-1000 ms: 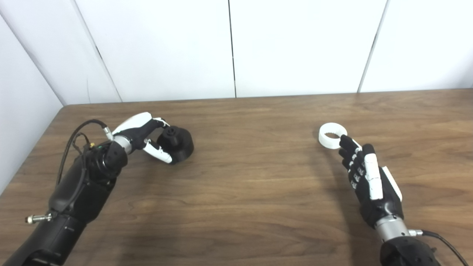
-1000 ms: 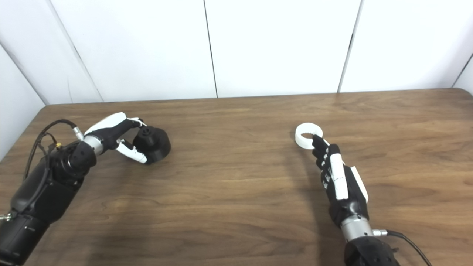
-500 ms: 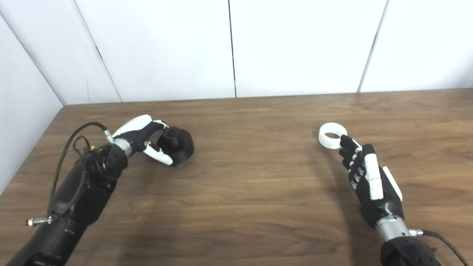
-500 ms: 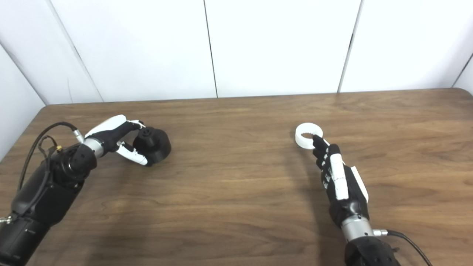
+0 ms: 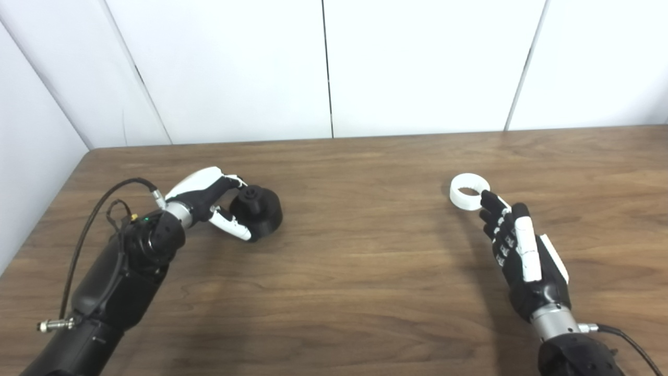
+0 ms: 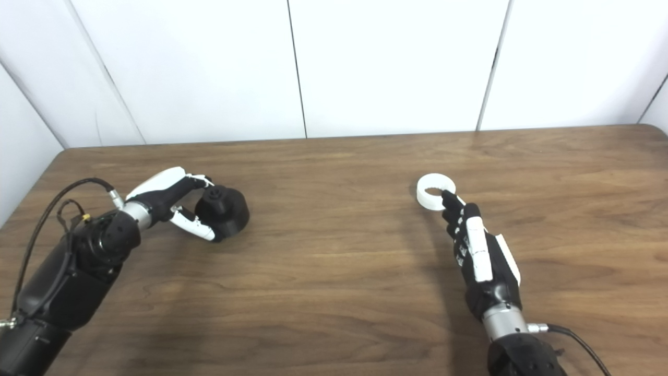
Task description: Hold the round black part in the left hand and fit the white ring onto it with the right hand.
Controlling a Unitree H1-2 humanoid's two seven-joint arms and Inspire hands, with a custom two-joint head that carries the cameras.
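wooden table point(image 5: 365, 271), white panelled wall point(image 5: 235, 68)

Just a brown wood-grain worktop point(image 5: 355, 271) here, rounded corner at the far right. Behind it there's a white panel wall point(image 5: 417, 62) with thin dark seams point(image 5: 327, 68) running down between the panels.

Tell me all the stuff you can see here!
black part: one, black, round with a small knob on top, left side of the table, in the left robot hand's fingers
ring: one, white, lying flat on the right side of the table
table: one, brown wood, below everything
wall: white panels, behind the table
left robot hand: one, black and white, fingers around the black part
right robot hand: one, black and white, fingers straight, tips by the ring's near edge
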